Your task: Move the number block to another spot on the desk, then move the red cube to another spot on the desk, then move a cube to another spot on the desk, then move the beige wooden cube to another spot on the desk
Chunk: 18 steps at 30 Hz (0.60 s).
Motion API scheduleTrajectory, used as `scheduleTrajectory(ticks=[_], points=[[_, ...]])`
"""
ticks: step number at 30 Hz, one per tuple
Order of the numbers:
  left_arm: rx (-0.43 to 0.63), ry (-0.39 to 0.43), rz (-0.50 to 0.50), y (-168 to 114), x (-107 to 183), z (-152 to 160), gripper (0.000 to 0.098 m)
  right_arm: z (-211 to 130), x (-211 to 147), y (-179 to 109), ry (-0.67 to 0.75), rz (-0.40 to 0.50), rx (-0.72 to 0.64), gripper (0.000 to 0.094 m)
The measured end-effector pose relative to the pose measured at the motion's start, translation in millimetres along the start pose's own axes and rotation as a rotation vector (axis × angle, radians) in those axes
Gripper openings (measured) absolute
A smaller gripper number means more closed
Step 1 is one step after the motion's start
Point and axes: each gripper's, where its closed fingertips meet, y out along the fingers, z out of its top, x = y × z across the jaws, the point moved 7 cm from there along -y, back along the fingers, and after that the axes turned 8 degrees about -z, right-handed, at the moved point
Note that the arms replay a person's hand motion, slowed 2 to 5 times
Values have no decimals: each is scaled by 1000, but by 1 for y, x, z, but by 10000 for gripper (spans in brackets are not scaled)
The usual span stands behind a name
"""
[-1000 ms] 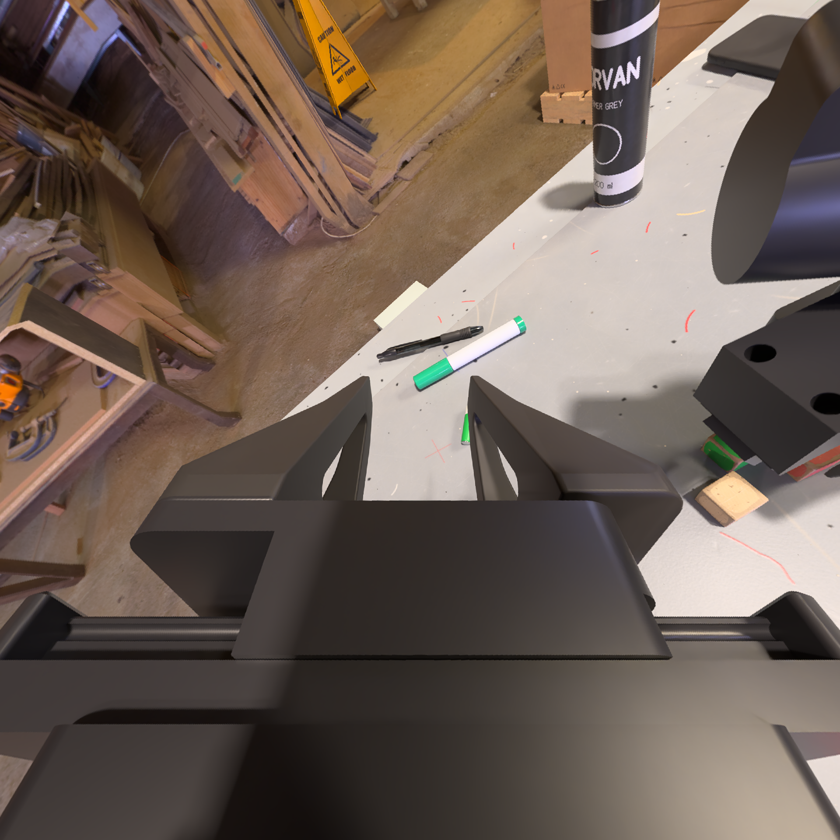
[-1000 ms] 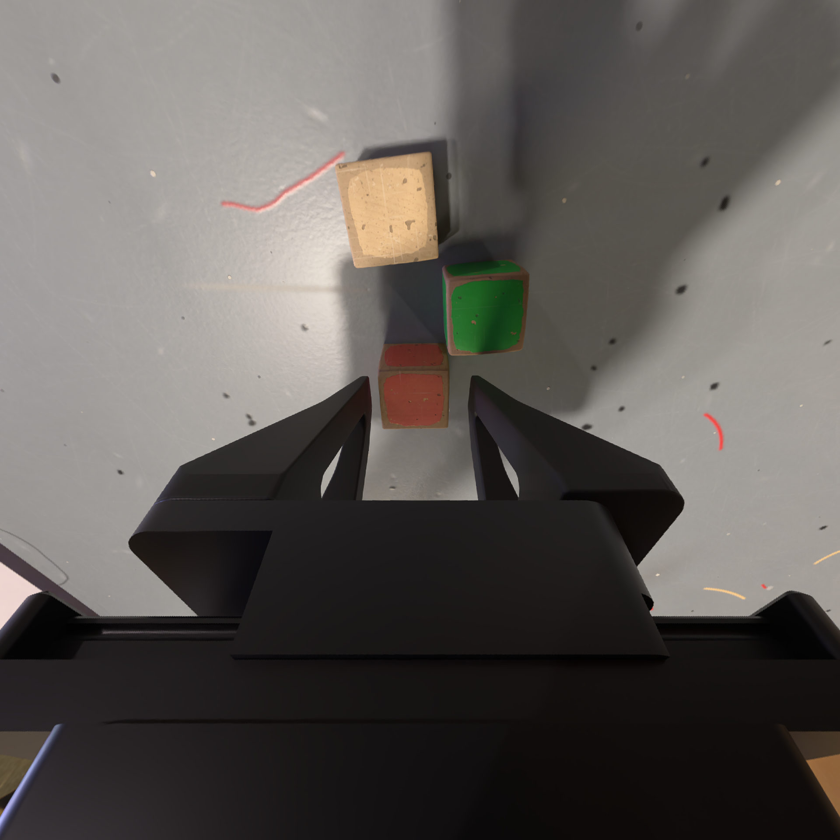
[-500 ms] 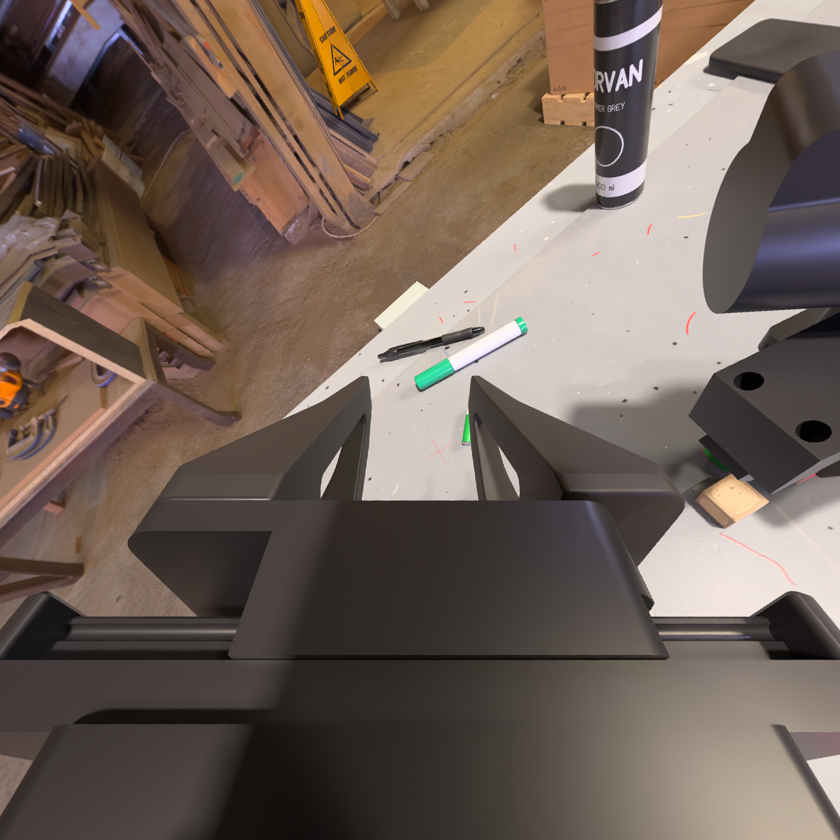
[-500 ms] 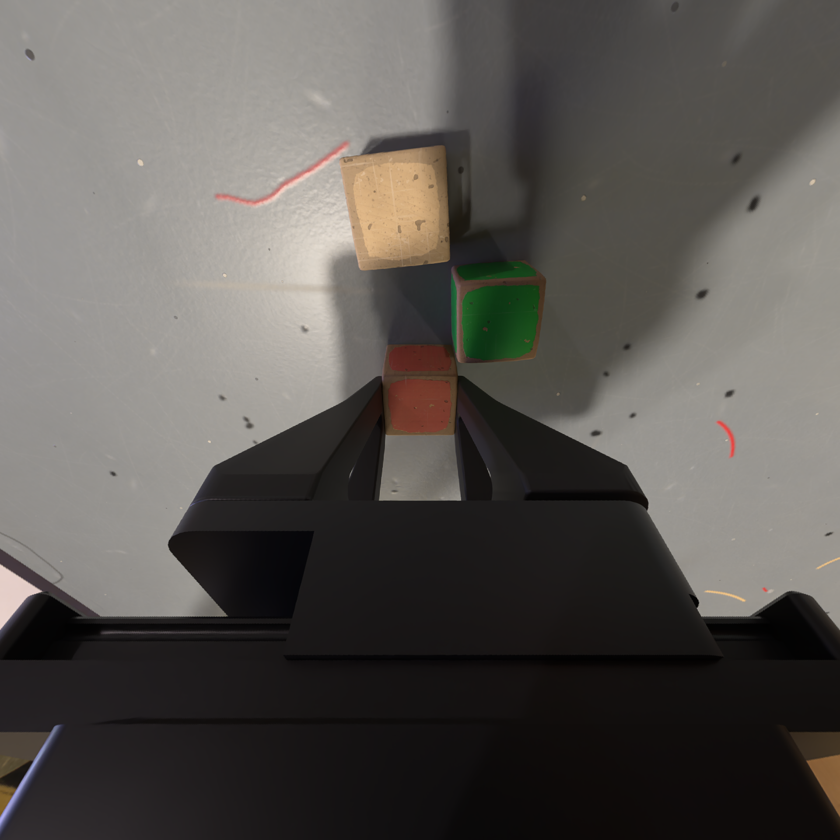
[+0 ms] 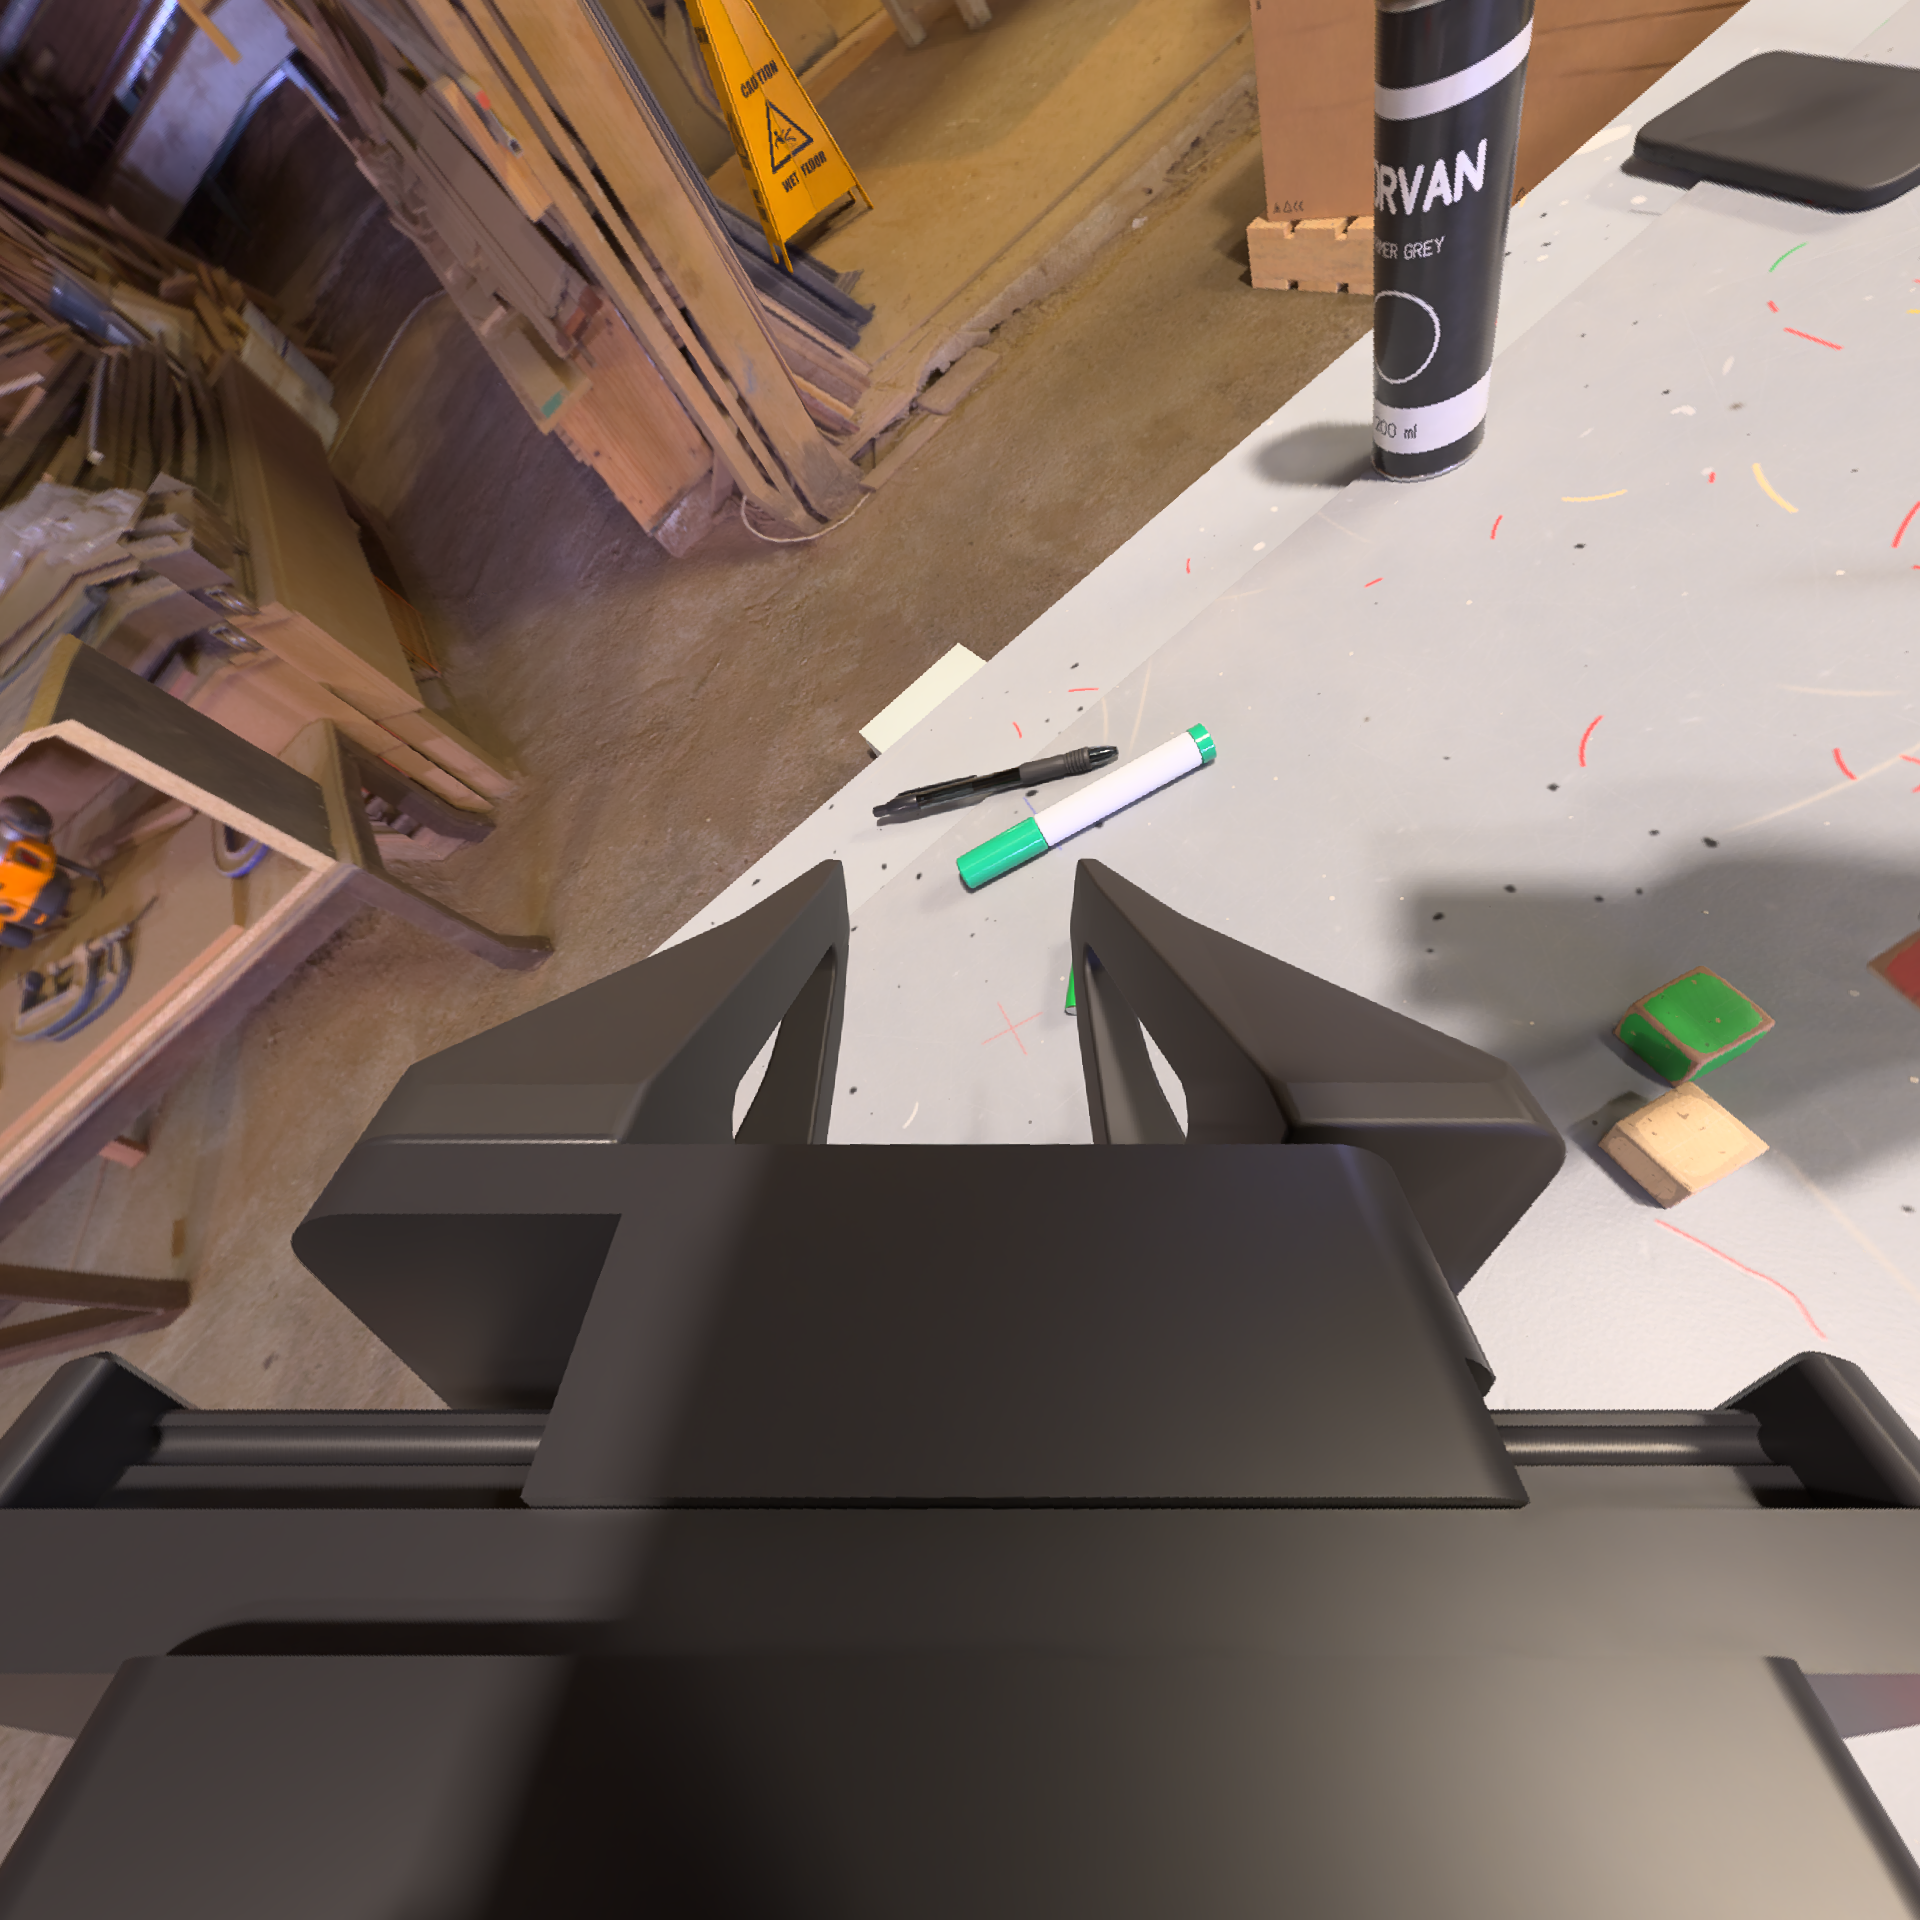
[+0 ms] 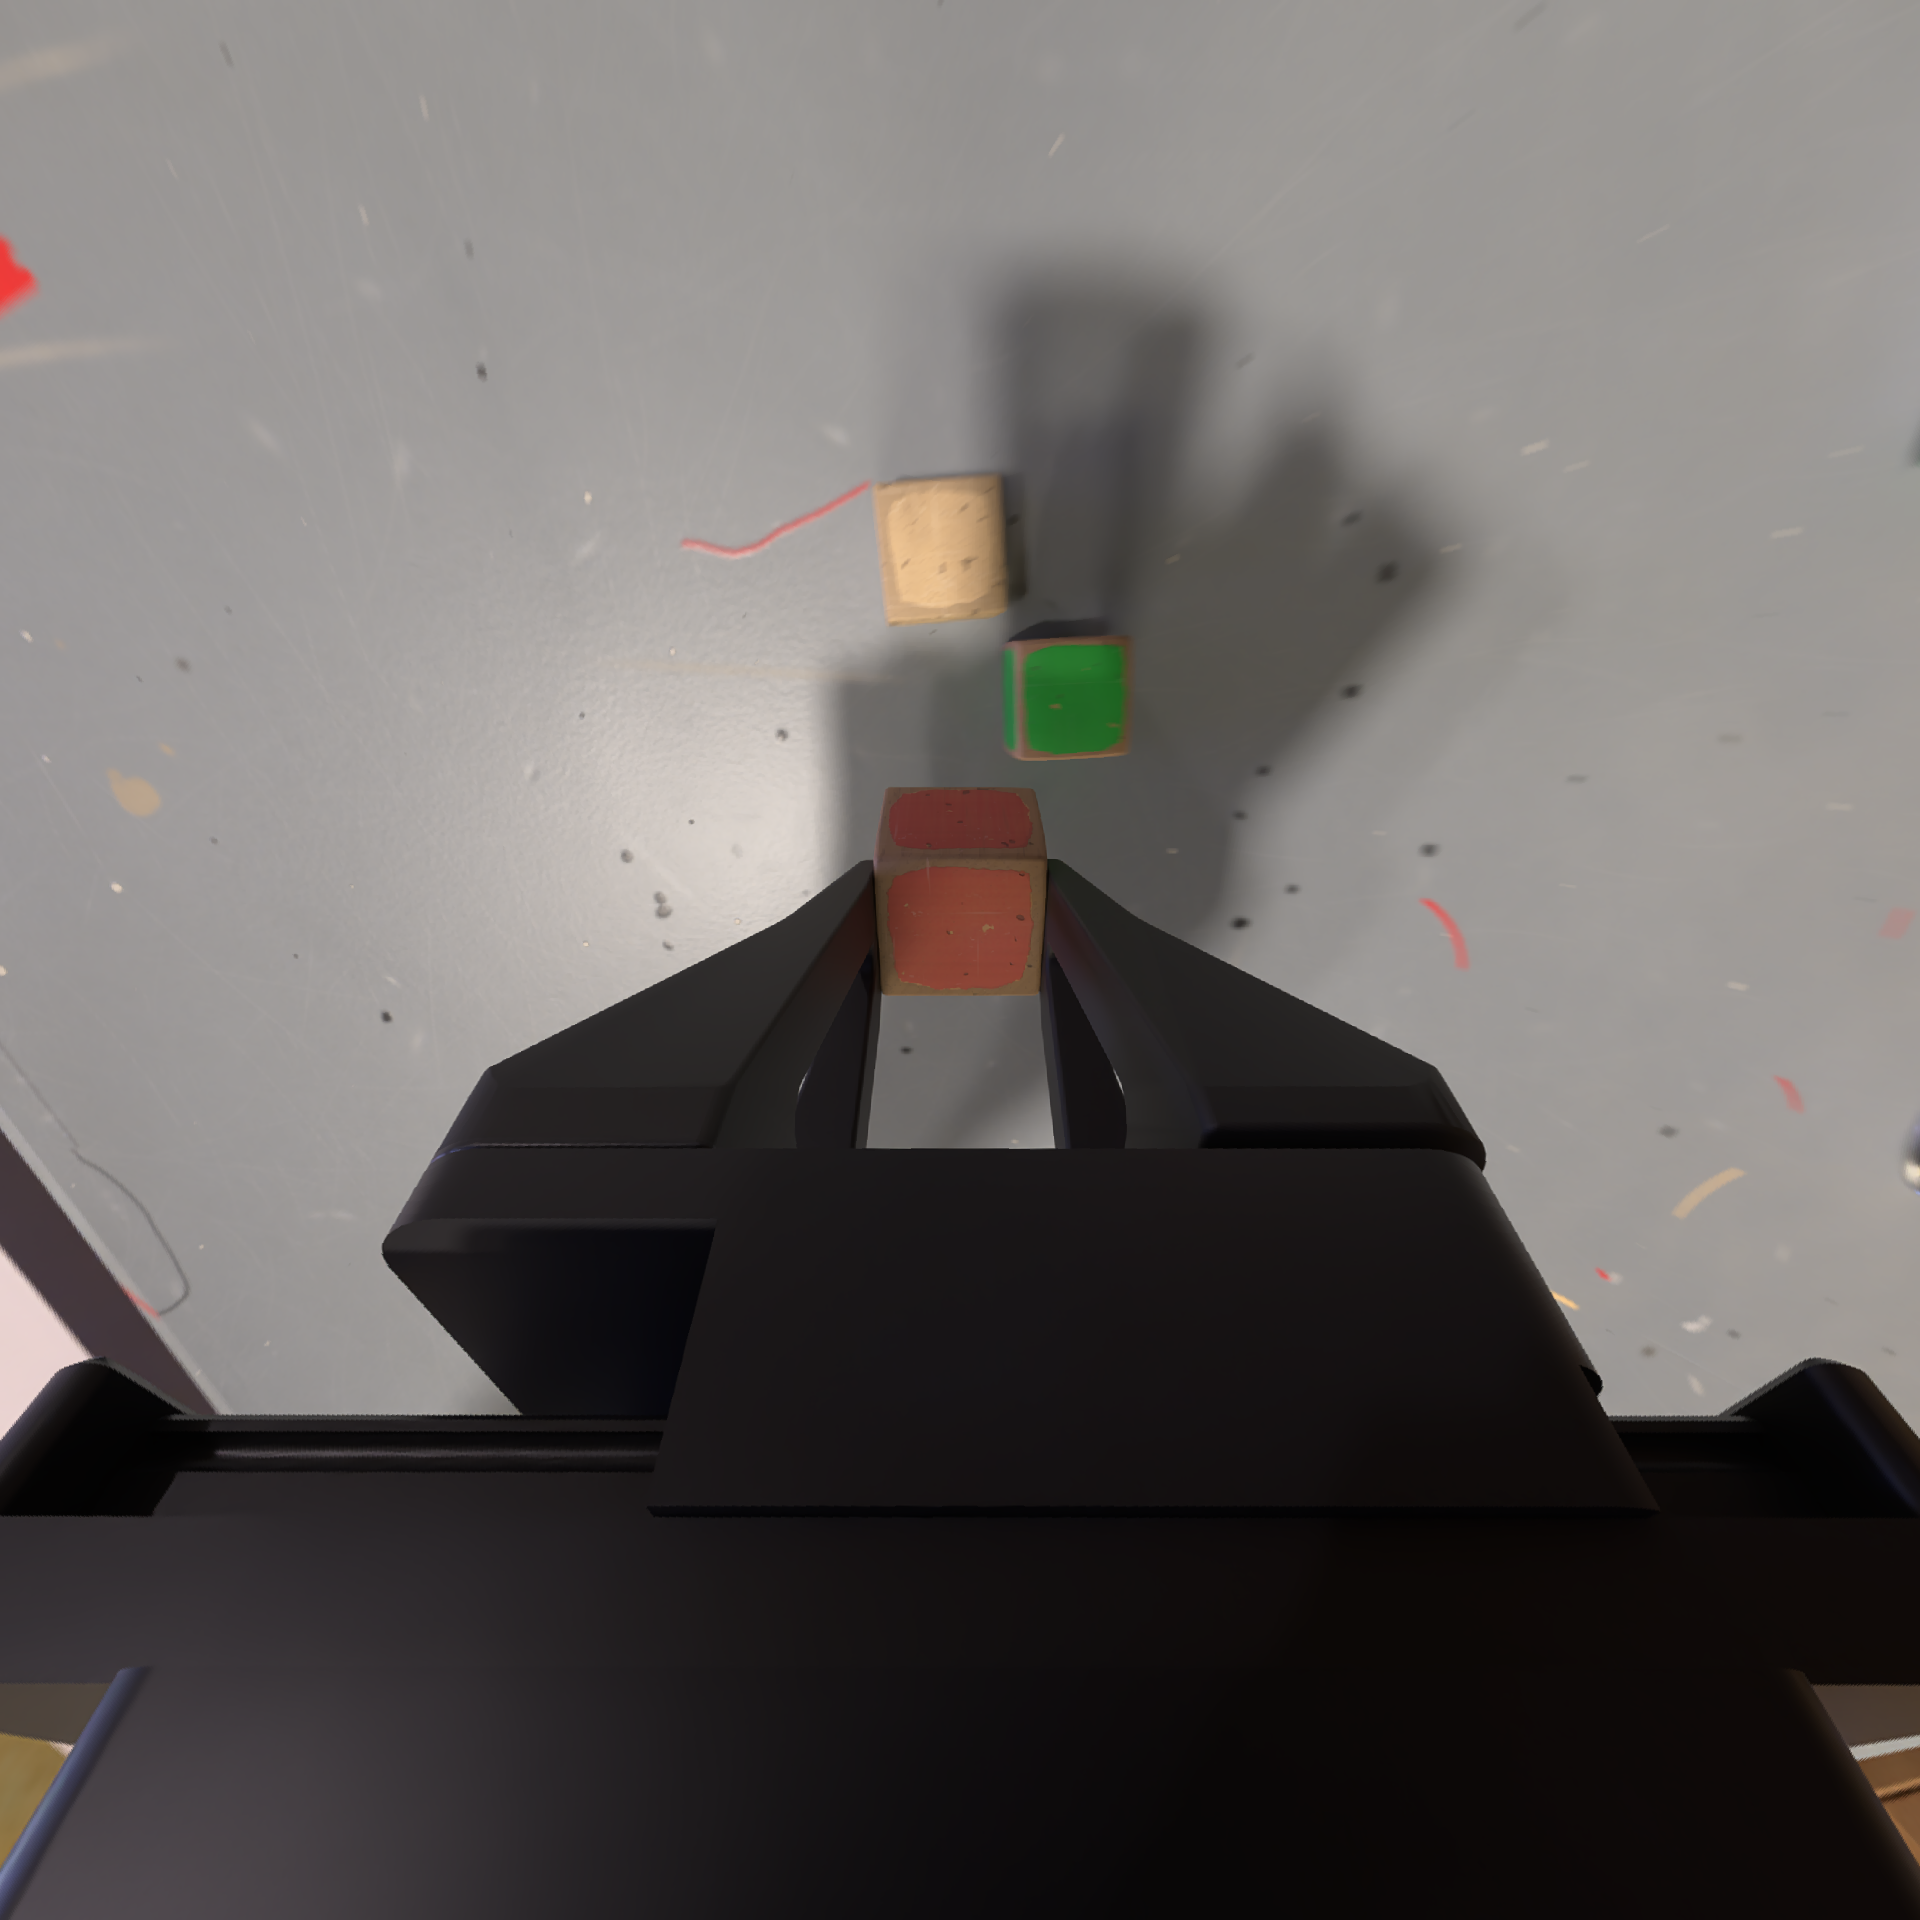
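My right gripper (image 6: 958,894) is shut on the red cube (image 6: 958,925) and holds it up above the grey desk (image 6: 416,623). Below it the beige wooden cube (image 6: 941,548) and the green cube (image 6: 1066,698) lie on the desk, close together. In the left wrist view the green cube (image 5: 1694,1021) and the beige cube (image 5: 1681,1140) lie at the right, and a red corner (image 5: 1901,966) shows at the right edge. My left gripper (image 5: 958,883) is open and empty above the desk near its left edge.
A green-and-white marker (image 5: 1086,806) and a black pen (image 5: 992,779) lie ahead of the left gripper. A black spray can (image 5: 1439,239) stands at the back. A dark flat pad (image 5: 1797,130) lies at the far right. The desk edge (image 5: 914,717) drops to a workshop floor.
My right gripper closed on the red cube and lifted it well above the desk. The right arm has risen out of the left wrist view, uncovering the green and beige cubes.
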Motion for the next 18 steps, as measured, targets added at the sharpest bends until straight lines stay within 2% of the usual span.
scheduleTrajectory(ticks=[5, 10, 14, 18], points=[[8, -7, 4, -3, -3, 1, 365, -7, 19, -54, 84, -181, 215, 250], [16, -13, 6, -5, -6, 2, 365, -37, 46, -105, 302, -431, 356, 250], [20, -16, 8, -6, -8, 3, 365, -79, 64, -126, 540, -589, 324, 250], [21, -20, 9, -7, -9, 3, 366, -123, 74, -124, 736, -622, 189, 250]])
